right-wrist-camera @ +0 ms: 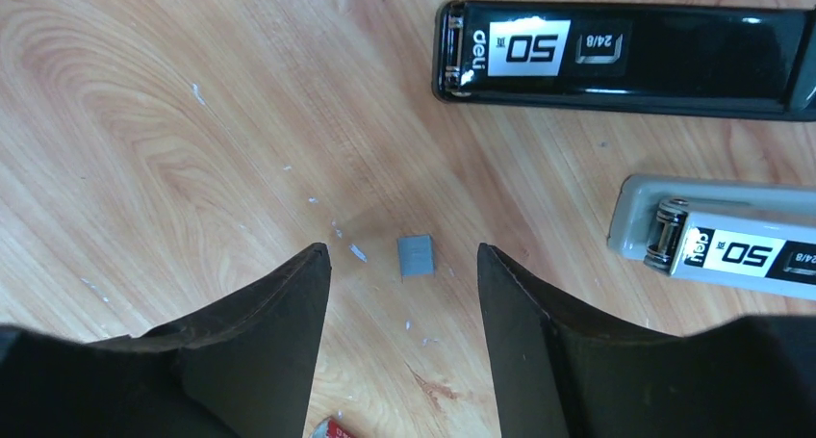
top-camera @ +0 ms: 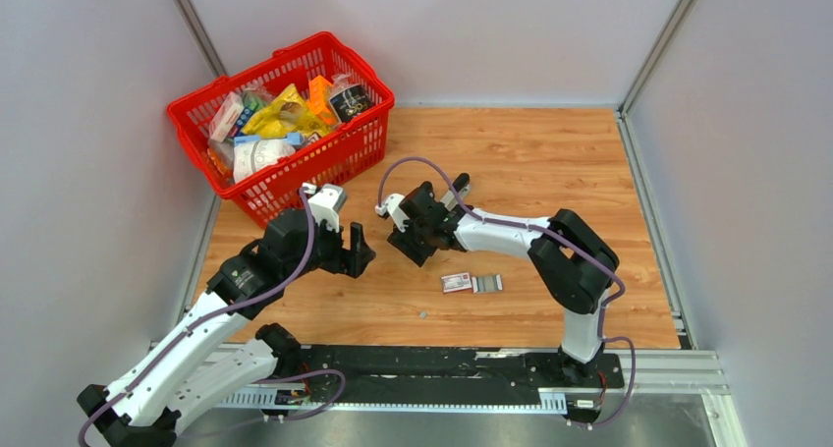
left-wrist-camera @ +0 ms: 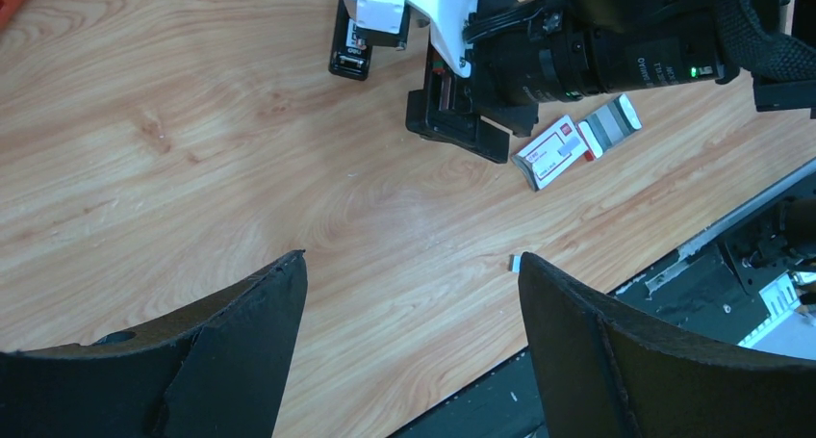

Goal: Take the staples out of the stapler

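Staples (right-wrist-camera: pixel 416 254) show as short grey strips on the table (right-wrist-camera: pixel 144 120), one of them near the front ends of two separate staplers, one black and one grey. The right gripper (right-wrist-camera: pixel 402 252) hangs over that strip with jaws spread wide, holding nothing. The left gripper (left-wrist-camera: pixel 412 257), farther from the staplers, is spread wider and empty. Unloading looks partly done; the next move calls for closing on the strip or checking the magazines. The staplers' hinge ends are cut off, and whether their magazines hold more staples cannot be told.
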`<action>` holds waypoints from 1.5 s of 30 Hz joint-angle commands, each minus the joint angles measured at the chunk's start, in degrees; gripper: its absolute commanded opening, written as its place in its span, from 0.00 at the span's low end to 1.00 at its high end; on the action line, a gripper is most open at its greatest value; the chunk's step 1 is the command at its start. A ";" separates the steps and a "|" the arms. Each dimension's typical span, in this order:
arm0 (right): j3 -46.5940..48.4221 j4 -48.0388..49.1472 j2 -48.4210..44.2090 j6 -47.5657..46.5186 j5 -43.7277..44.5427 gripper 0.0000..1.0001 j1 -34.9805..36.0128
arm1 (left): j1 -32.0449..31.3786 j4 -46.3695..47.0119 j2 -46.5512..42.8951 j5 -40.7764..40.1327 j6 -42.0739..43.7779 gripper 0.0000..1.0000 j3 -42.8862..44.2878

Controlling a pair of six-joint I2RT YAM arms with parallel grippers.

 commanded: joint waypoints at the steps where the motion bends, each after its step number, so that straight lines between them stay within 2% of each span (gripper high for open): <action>1: -0.78 1.86 1.00 -0.99 2.84 0.61 0.28 | 0.16 0.28 -0.65 -0.43 0.97 0.88 0.50; 23: -2.02 1.07 2.05 1.21 -1.29 0.37 -1.57 | 0.16 0.28 -0.48 -0.61 1.23 0.88 0.85; 30: -1.84 0.90 2.23 1.91 -2.17 0.22 -1.57 | 0.16 0.01 -0.65 -0.78 1.41 0.88 0.93; 34: -1.75 0.63 1.79 2.53 -1.99 0.18 -1.48 | 0.16 -0.25 -0.83 -0.78 1.23 0.88 0.76; 40: -2.72 0.37 -0.40 4.55 -0.59 0.11 -1.48 | 0.16 -0.34 -1.36 -0.43 0.97 0.88 0.67; 45: -5.18 0.20 -5.06 6.92 0.46 0.10 -1.22 | 0.16 -0.16 -1.44 -0.08 0.79 0.88 0.41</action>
